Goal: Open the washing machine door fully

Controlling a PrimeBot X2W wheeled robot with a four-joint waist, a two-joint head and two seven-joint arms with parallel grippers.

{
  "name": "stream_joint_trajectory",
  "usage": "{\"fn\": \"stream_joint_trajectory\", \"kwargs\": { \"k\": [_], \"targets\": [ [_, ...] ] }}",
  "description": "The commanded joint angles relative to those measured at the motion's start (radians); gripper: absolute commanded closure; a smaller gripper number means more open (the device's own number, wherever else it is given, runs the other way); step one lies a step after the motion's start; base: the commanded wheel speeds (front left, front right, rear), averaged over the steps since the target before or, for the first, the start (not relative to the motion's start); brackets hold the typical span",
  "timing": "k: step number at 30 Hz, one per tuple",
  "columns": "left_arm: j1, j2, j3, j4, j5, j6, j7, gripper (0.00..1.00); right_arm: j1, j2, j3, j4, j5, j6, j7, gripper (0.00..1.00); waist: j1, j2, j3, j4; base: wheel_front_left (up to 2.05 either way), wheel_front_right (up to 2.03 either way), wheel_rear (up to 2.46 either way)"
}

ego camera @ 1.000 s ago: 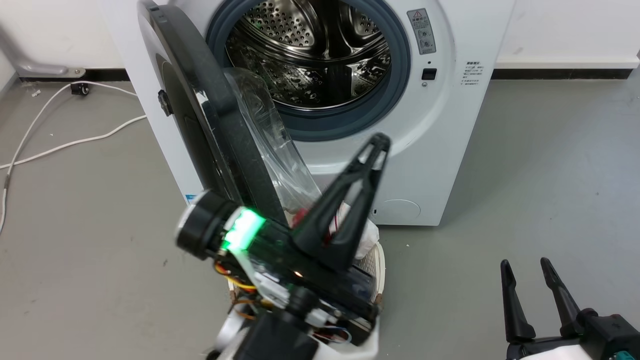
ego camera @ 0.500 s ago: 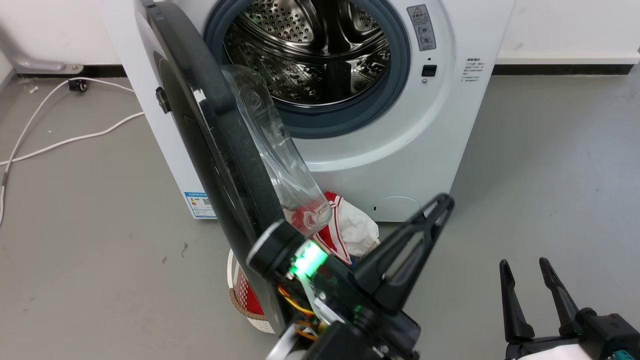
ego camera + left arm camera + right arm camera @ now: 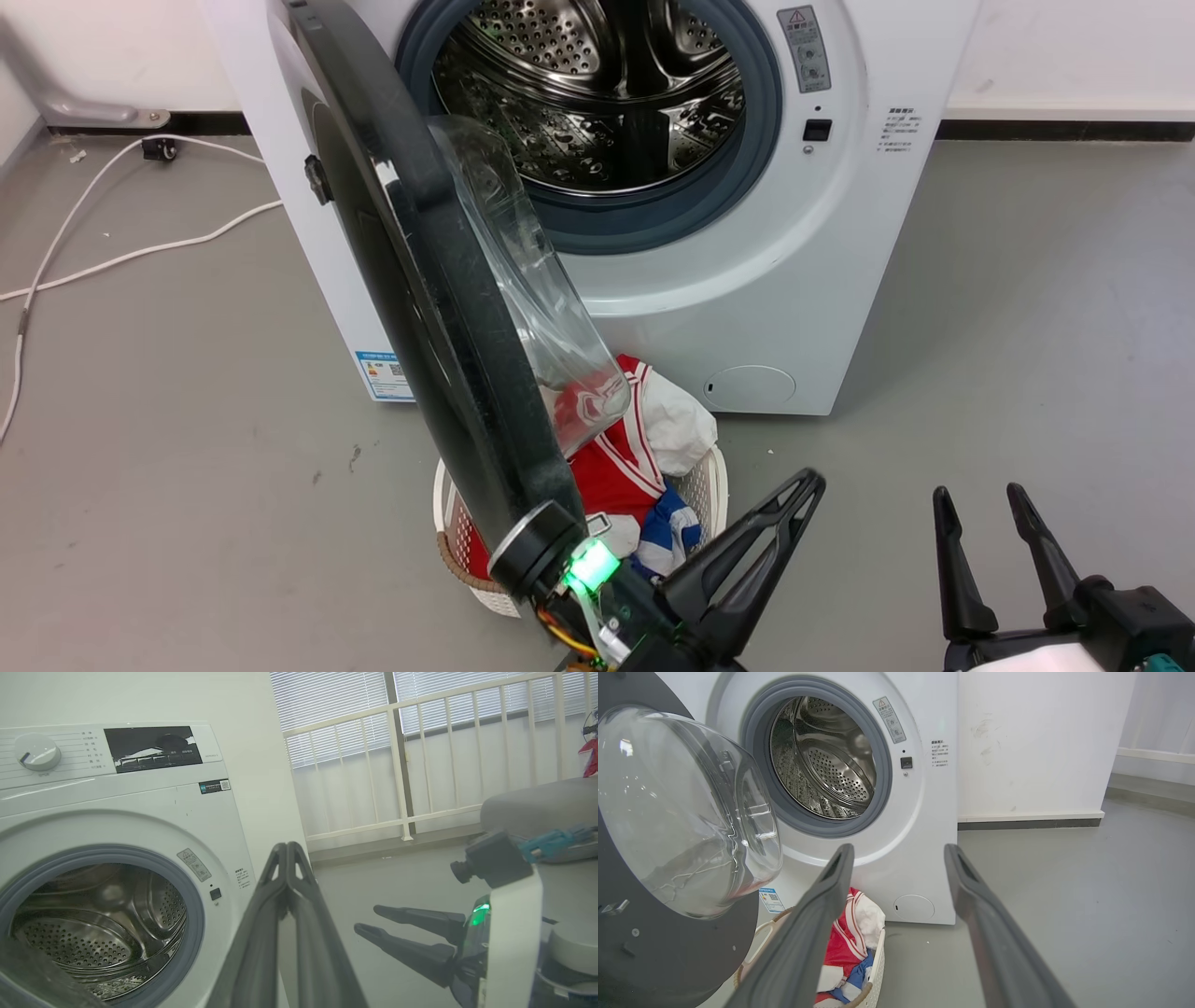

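The washing machine (image 3: 840,233) stands white at the top of the head view, its steel drum bare. The washing machine door (image 3: 439,308), a black disc with a clear glass bowl (image 3: 686,812), swings out toward me, hinged on the left, edge-on in the head view. My left gripper (image 3: 805,483) is low in the middle, right of the door's lower edge, fingers shut on nothing and pointing up-right. In the left wrist view its fingertips (image 3: 287,849) press together. My right gripper (image 3: 977,497) rests open at the lower right, apart from the door; its wrist view shows a wide gap (image 3: 899,851).
A white laundry basket (image 3: 448,541) with red, white and blue clothes (image 3: 616,467) sits on the floor below the door, in front of the machine. A white cable (image 3: 112,252) runs over the grey floor at left. Open floor lies right of the machine.
My left gripper has dropped back from in front of the drum, first to the right and then to the bottom of the view, fingers still shut. The door stands about as before. The right gripper is still.
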Motion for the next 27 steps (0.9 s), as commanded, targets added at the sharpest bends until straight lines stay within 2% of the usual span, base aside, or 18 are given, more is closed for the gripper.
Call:
{"fn": "stream_joint_trajectory", "kwargs": {
  "k": [1,10,27],
  "targets": [
    [0.016,0.01,-0.004,0.01,-0.006,0.004,-0.002,1.0,-0.008,0.003,-0.001,0.002,0.003,0.0,-0.002,0.0,0.0,0.0,0.001,0.002,0.0,0.0,0.0],
    [0.065,0.027,0.011,0.088,-0.044,0.009,-0.003,1.0,-0.02,0.003,-0.003,0.009,-0.002,0.0,-0.002,0.0,0.0,0.0,0.018,0.005,0.0,0.0,0.0],
    [0.094,0.062,0.163,0.199,-0.08,0.057,-0.002,1.0,-0.019,0.003,-0.014,0.021,0.0,0.0,-0.002,0.0,0.0,0.0,0.034,0.022,0.0,0.0,0.0]
  ]
}}
